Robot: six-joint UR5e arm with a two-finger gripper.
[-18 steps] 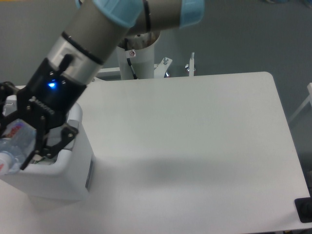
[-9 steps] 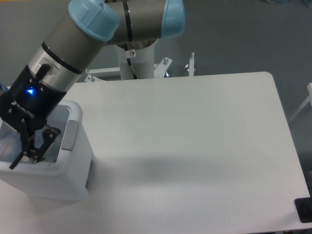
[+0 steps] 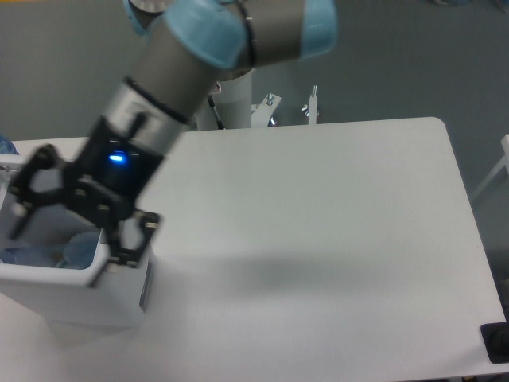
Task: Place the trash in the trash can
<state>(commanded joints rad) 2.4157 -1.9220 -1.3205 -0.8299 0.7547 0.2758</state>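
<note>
The trash can [image 3: 87,298] is a white rectangular bin at the table's left edge. Inside it lies a clear, bluish crushed bottle [image 3: 48,255]. My gripper [image 3: 66,245] hangs just above the bin's opening with its black fingers spread wide. One finger [image 3: 24,199] is over the bin's far left side and the other [image 3: 131,239] is at its right rim. Nothing is held between them. The arm slants up to the right and hides the back of the bin.
The white table [image 3: 318,223] stretches to the right of the bin. The arm's white pedestal [image 3: 231,99] and metal brackets [image 3: 310,107] stand behind the far edge. A black object [image 3: 496,342] sits at the bottom right corner.
A second ago the gripper held the bottle over the bin, then it dipped inside. Now its fingers have spread and risen, and the bottle lies in the bin.
</note>
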